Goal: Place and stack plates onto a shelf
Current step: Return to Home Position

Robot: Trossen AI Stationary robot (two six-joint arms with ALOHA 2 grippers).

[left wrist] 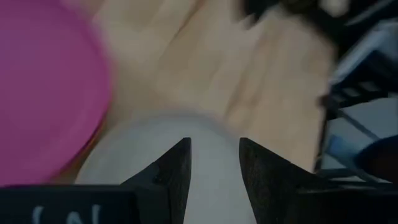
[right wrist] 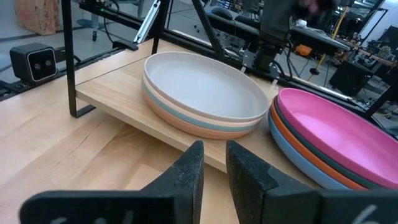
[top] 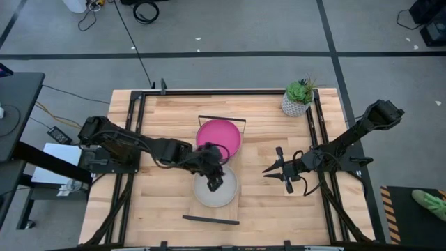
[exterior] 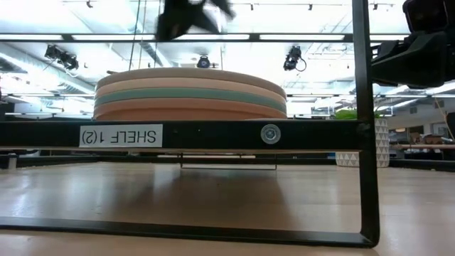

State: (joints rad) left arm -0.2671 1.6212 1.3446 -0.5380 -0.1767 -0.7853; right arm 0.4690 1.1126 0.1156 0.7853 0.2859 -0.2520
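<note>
Already both stacks on shelf: grey-topped stack near end, magenta-topped stack far end. Left gripper over grey plate, fingers apart, empty. Right gripper waits beside, fingers slightly apart. Risk: careless retreat clips rim, shifts stack. Right wrist and low views reveal layer colours: peach, light teal beneath grey.

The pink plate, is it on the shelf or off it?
On the shelf. The pink plate tops a stack sitting on the shelf board, beside the grey-topped stack.
</note>
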